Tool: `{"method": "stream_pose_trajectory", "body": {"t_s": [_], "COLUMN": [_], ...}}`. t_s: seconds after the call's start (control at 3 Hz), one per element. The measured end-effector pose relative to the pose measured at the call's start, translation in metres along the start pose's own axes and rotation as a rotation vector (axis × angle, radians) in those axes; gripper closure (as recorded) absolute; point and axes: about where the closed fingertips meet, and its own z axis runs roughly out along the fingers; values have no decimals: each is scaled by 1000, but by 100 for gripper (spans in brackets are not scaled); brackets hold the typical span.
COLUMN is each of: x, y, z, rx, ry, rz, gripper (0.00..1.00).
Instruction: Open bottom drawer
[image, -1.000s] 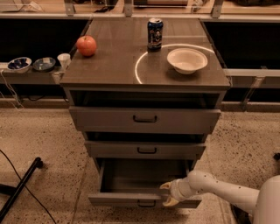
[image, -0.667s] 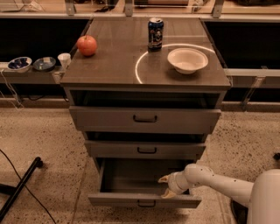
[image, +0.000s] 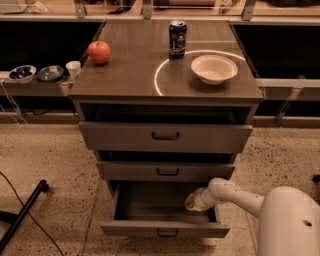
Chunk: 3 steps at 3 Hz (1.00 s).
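The bottom drawer is the lowest of three grey drawers and stands pulled far out, its empty box showing. Its small dark bar handle sits at the centre of the slim front. My gripper is at the end of the white arm coming from the lower right. It hovers over the right inner side of the open drawer, above and behind the front panel, apart from the handle. The middle drawer and top drawer are slightly out.
On the cabinet top stand a red apple, a blue can and a white bowl. Small bowls and a cup sit on a low shelf at left. A black leg lies on the floor at left.
My gripper has moved from the drawer's front right edge back over the drawer's inside. The drawer stays pulled out.
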Motion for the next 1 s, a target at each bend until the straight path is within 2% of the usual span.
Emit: {"method": "stream_pose_trajectory", "body": {"t_s": [0.33, 0.67, 1.0], "x": [33, 51, 55], "y": [12, 29, 52], "z": [23, 37, 42], "rx": [-36, -85, -145], "ry": [43, 56, 43], "rz": [62, 102, 127], "gripper": [100, 100, 100]}}
